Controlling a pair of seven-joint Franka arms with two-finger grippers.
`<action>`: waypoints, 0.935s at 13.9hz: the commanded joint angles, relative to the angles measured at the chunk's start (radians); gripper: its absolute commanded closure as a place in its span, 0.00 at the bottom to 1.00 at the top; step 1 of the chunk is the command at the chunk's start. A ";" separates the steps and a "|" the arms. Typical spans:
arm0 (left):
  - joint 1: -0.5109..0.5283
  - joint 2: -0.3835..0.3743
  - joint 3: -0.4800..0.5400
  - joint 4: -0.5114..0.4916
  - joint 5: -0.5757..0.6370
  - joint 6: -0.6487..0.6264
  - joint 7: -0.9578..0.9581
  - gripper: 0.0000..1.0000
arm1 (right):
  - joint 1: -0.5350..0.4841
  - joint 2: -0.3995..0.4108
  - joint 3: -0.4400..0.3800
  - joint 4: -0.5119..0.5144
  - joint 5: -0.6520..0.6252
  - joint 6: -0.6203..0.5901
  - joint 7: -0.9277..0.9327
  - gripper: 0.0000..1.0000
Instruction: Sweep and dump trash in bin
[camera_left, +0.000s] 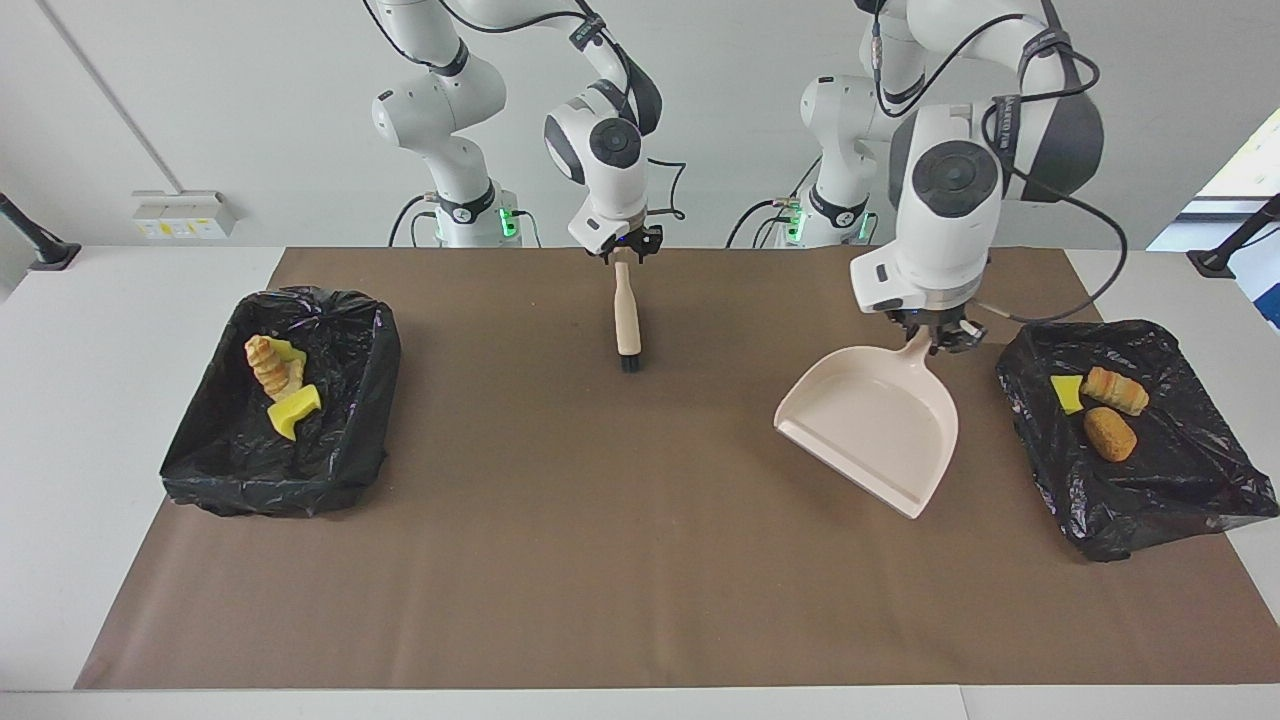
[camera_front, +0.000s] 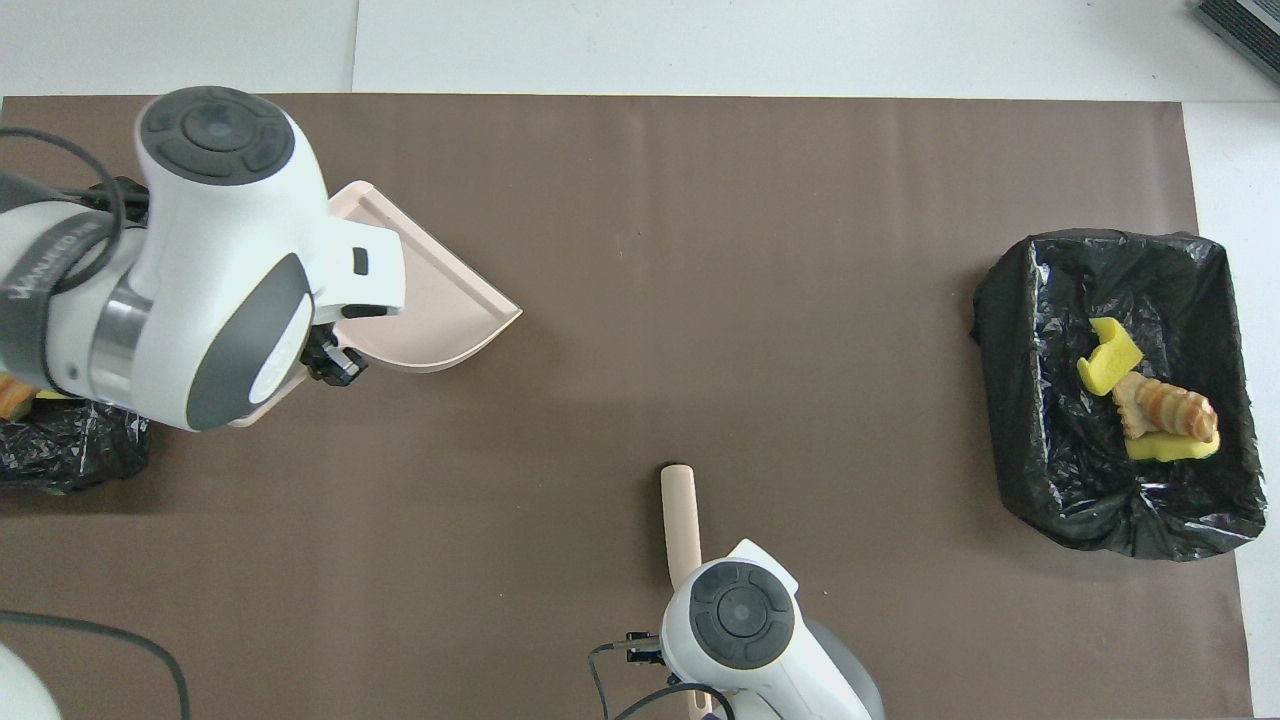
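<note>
Facing view alone shows three bin scraps — arm covers them overhead

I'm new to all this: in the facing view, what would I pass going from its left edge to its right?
Black-lined bin holding trash → brush under the right gripper → pink dustpan held by the left gripper → second black-lined bin holding trash.

The left gripper hangs below a bent wrist, clamped on a dustpan handle. The right gripper points down near the robots' edge, fingertips around a brush handle.
</note>
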 joint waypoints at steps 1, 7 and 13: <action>-0.081 0.078 0.024 0.045 -0.098 0.066 -0.197 1.00 | -0.062 0.021 -0.002 0.049 0.015 0.008 -0.059 0.00; -0.207 0.227 0.022 0.157 -0.259 0.250 -0.645 1.00 | -0.260 0.010 -0.005 0.153 -0.113 0.000 -0.125 0.00; -0.332 0.351 0.024 0.268 -0.253 0.289 -0.731 1.00 | -0.392 0.026 -0.005 0.244 -0.244 0.000 -0.128 0.00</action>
